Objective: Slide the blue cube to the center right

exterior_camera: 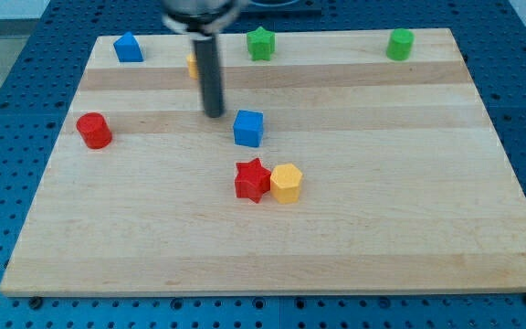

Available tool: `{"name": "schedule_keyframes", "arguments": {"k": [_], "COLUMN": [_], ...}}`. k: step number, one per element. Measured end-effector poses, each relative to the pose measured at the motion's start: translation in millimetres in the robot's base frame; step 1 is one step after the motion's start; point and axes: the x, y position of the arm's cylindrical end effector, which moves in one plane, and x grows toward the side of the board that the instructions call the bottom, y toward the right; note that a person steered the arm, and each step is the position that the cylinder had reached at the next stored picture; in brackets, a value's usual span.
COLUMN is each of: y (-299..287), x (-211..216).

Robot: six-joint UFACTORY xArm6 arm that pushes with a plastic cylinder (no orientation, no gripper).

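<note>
The blue cube (248, 128) sits on the wooden board (391, 219) a little left of the middle, in the upper half. My tip (214, 114) is just to the view's left of the cube, slightly above it, with a small gap between them. The rod rises from the tip toward the view's top and hides part of a yellow block (193, 64) behind it.
A red star (253, 180) and a yellow hexagonal block (286, 183) touch each other below the cube. A red cylinder (92, 131) is at the left. A blue house-shaped block (128, 47), a green star (260, 43) and a green cylinder (400, 44) line the top edge.
</note>
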Motion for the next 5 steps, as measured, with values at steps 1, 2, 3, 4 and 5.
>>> {"name": "schedule_keyframes", "arguments": {"k": [1,2,3,4,5], "y": [-28.3,33.8,157.6,257.7,263.1], "x": [31.4,44.9,44.5,41.8,43.1]}}
